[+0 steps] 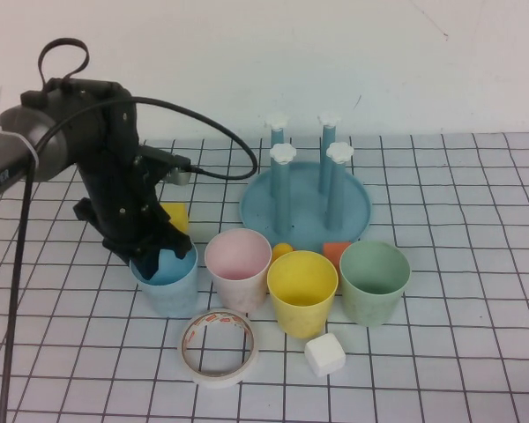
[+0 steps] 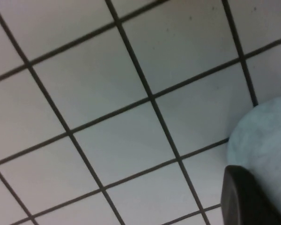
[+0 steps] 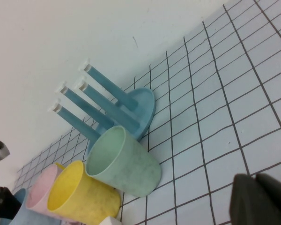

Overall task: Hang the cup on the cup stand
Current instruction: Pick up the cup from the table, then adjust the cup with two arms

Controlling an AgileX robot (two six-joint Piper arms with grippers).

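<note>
Reaching down from the upper left of the high view, the left gripper has its dark fingers at the mouth of the cup, which stands upright at the left end of a row of four cups in the lower middle of the frame. One finger sits inside against the rim; how wide the jaws stand, and whether they pinch the wall, I cannot tell. In the left wrist view a dark fingertip lies against the pale blue cup wall at the lower right.

Just right of the cup stand the pink cup, the yellow cup and the pale green cup. The cup stand sits behind them, upper middle, all four pegs bare. A tape roll and a white cube lie in front.

The right gripper shows only as a dark edge at the lower right of its own wrist view; it is shut.
</note>
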